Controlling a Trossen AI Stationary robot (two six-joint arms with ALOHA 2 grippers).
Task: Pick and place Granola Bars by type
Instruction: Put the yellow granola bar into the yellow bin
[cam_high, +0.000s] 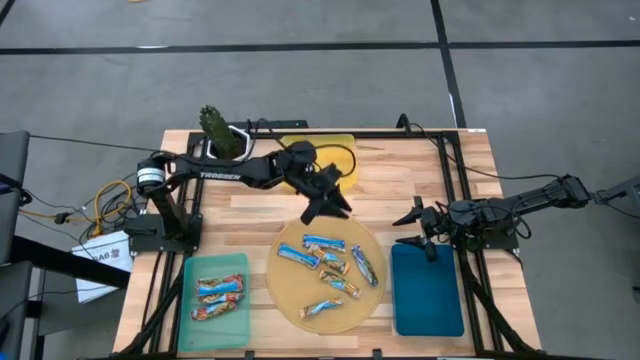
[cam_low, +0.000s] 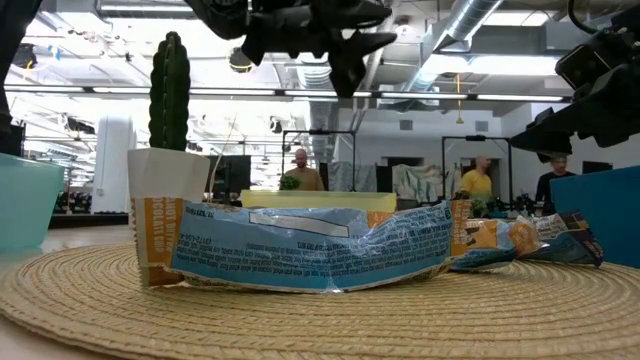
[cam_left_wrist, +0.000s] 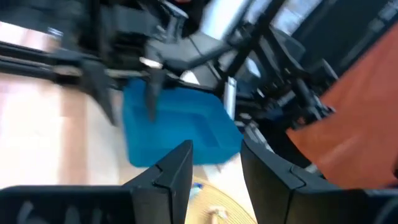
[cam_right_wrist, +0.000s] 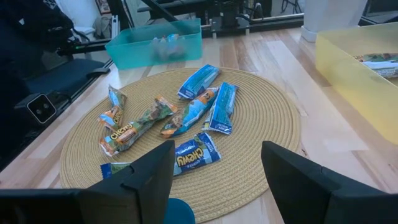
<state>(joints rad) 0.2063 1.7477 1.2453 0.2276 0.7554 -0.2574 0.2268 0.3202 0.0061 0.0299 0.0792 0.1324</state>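
Woven mat (cam_high: 290, 290) holds six granola bars (cam_high: 325, 243); teal tray (cam_high: 238, 262) two.

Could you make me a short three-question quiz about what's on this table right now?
1. True or false: the blue tray already holds granola bars.
2. Which holds the most granola bars: A) teal tray, B) round woven mat, C) yellow tray?
3. Fill in: the left gripper, empty, hovers above the mat's far edge, while the right gripper, open, waits by the ____ tray.

Key: 1 false; 2 B; 3 blue.
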